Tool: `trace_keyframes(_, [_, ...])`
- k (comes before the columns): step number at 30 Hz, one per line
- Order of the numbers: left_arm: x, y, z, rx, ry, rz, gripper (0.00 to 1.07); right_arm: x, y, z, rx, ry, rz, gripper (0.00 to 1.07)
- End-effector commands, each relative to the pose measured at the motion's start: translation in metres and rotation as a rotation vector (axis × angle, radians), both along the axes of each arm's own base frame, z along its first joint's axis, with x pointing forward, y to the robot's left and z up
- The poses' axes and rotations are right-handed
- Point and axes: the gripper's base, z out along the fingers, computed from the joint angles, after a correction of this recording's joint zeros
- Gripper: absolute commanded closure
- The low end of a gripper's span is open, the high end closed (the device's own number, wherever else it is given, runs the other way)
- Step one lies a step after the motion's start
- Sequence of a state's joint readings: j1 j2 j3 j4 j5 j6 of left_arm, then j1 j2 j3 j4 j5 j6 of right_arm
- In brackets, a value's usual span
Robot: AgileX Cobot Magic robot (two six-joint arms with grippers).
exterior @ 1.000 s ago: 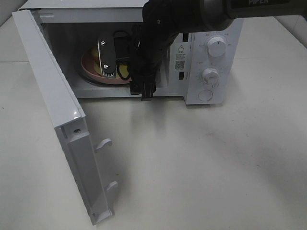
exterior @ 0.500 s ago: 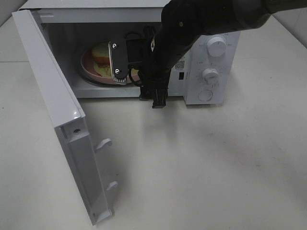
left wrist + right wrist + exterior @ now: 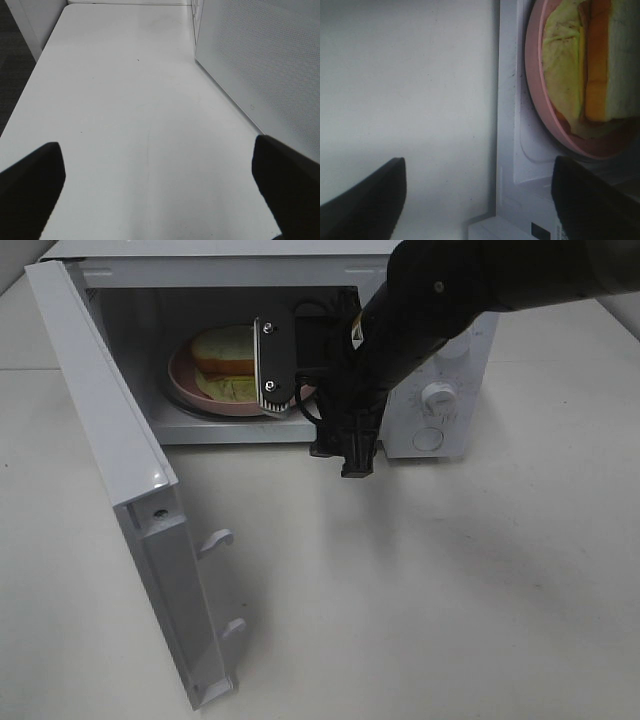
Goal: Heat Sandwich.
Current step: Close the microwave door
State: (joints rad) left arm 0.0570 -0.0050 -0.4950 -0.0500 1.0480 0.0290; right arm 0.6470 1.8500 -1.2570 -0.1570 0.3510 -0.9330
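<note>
Pink plate (image 3: 181, 378): inside open microwave (image 3: 455, 435), carrying sandwich (image 3: 225, 348).
Right gripper (image 3: 479, 200): released, at doorway.
Left gripper (image 3: 160, 190): released, above tabletop (image 3: 125, 100).

exterior high: down into microwave (image 3: 455, 430) | right wrist: close, shares sandwich (image 3: 600, 65) | left wrist: low over table (image 3: 125, 100), seemingly beside microwave

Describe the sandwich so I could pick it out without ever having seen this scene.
Find the white microwave with its door swung wide open. Inside sits a round pink plate, and the sandwich lies on it. It is the only food there: a square slice of white bread with a tan crust over pale yellow-green filling, unlike the pink plate beneath.
</note>
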Motion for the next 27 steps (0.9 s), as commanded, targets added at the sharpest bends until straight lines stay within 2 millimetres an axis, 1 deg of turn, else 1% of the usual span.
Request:
trace_keyframes(1, [-0.003, 0.000, 0.000, 0.000, -0.036, 0.002, 0.10, -0.008, -0.008, 0.007, 0.020, -0.009, -0.019, 0.31])
trace_keyframes(3, [-0.003, 0.000, 0.000, 0.000, -0.036, 0.002, 0.10, -0.017, -0.015, 0.007, 0.024, 0.000, -0.029, 0.31])
trace_keyframes(5, [-0.003, 0.000, 0.000, 0.000, -0.036, 0.002, 0.10, -0.020, -0.017, 0.008, 0.027, 0.002, -0.033, 0.31])
trace_keyframes(9, [-0.003, 0.000, 0.000, 0.000, -0.036, 0.002, 0.10, -0.037, -0.029, 0.008, 0.036, 0.024, -0.061, 0.31])
trace_keyframes(10, [-0.003, 0.000, 0.000, 0.000, -0.036, 0.002, 0.10, -0.037, -0.029, 0.008, 0.036, 0.024, -0.061, 0.31])
trace_keyframes(13, [-0.003, 0.000, 0.000, 0.000, -0.036, 0.002, 0.10, -0.051, -0.039, 0.009, 0.059, 0.037, -0.094, 0.31])
trace_keyframes(15, [-0.003, 0.000, 0.000, 0.000, -0.036, 0.002, 0.10, -0.054, -0.042, 0.009, 0.062, 0.041, -0.101, 0.31])
trace_keyframes(16, [-0.003, 0.000, 0.000, 0.000, -0.036, 0.002, 0.10, -0.061, -0.047, 0.010, 0.075, 0.050, -0.123, 0.31])
trace_keyframes(18, [-0.003, 0.000, 0.000, 0.000, -0.036, 0.002, 0.10, -0.068, -0.052, 0.011, 0.086, 0.059, -0.145, 0.31])
trace_keyframes(20, [-0.003, 0.000, 0.000, 0.000, -0.036, 0.002, 0.10, -0.071, -0.055, 0.011, 0.093, 0.062, -0.155, 0.31])
trace_keyframes(21, [-0.003, 0.000, 0.000, 0.000, -0.036, 0.002, 0.10, -0.078, -0.060, 0.014, 0.115, 0.069, -0.183, 0.31])
trace_keyframes(23, [-0.003, 0.000, 0.000, 0.000, -0.036, 0.002, 0.10, -0.085, -0.064, 0.017, 0.145, 0.077, -0.221, 0.31])
trace_keyframes(24, [-0.003, 0.000, 0.000, 0.000, -0.036, 0.002, 0.10, -0.085, -0.064, 0.017, 0.145, 0.077, -0.221, 0.31])
trace_keyframes(25, [-0.003, 0.000, 0.000, 0.000, -0.036, 0.002, 0.10, -0.091, -0.069, 0.020, 0.177, 0.090, -0.263, 0.31])
trace_keyframes(27, [-0.003, 0.000, 0.000, 0.000, -0.036, 0.002, 0.10, -0.098, -0.073, 0.021, 0.210, 0.109, -0.309, 0.31])
